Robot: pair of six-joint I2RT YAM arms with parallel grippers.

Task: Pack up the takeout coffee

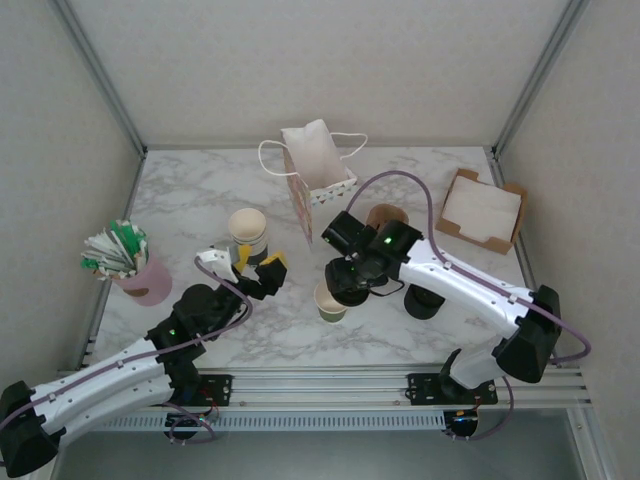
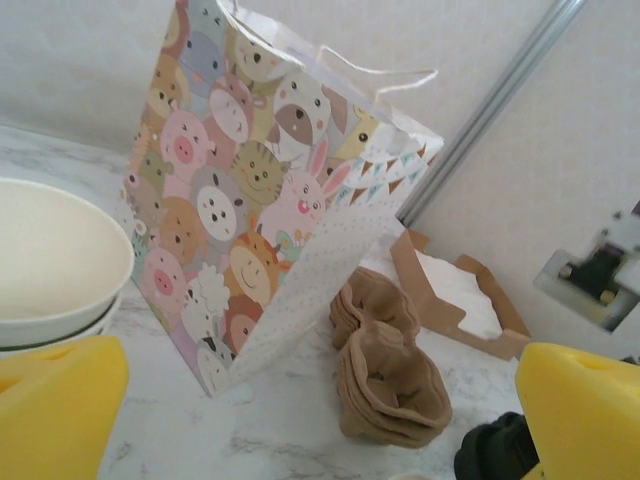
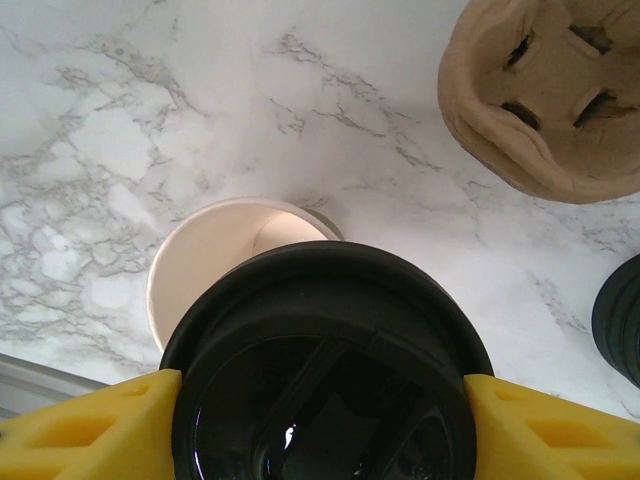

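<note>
Marble table [image 1: 190, 200] viewed from above. Animal-print paper bag [image 1: 312, 185] stood upright at rear centre, mouth open. Cardboard napkin tray [image 1: 483, 212] placed far right. Pulp cup carriers [image 2: 390, 385] stacked betw. bag and tray. Left gripper [image 1: 258, 272] spread fully, nothing held, hung just beside cream cup stack [image 1: 247, 232]. Right gripper [image 3: 325, 400] clamped on black lid [image 3: 325, 370], which is held directly over takeout cup [image 3: 225, 265] (lid not yet seated, cream interior visible). Cup stood front centre, near lid stack [image 1: 424, 302].

The black lid [image 3: 325, 360] runs off the bottom edge and hides part of the open cup [image 3: 215, 255]; the lid stack [image 3: 622, 320] is cropped at right.
</note>
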